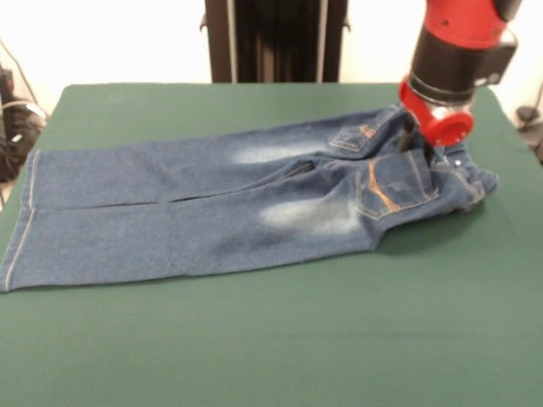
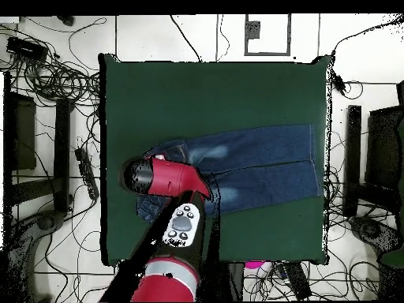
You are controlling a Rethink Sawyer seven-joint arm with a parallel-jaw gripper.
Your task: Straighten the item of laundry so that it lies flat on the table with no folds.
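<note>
The blue denim jeans (image 1: 212, 203) lie on the dark green table (image 1: 297, 339), back side up. Both legs stretch side by side to the left, and the cuffs reach the table's left edge. The waistband end (image 1: 467, 182) at the right is bunched and slightly raised. My gripper (image 1: 427, 148) is down at the waistband, just below the red wrist ring, and is mostly hidden by the arm. In the overhead view the red arm (image 2: 170, 177) covers the waist end of the jeans (image 2: 260, 162), so the gripper does not show there.
The black pedestal (image 1: 271, 38) stands at the table's far side. Tangled cables (image 2: 47, 79) lie on the floor around the table (image 2: 205, 95). Bare green cloth lies in front of and behind the jeans.
</note>
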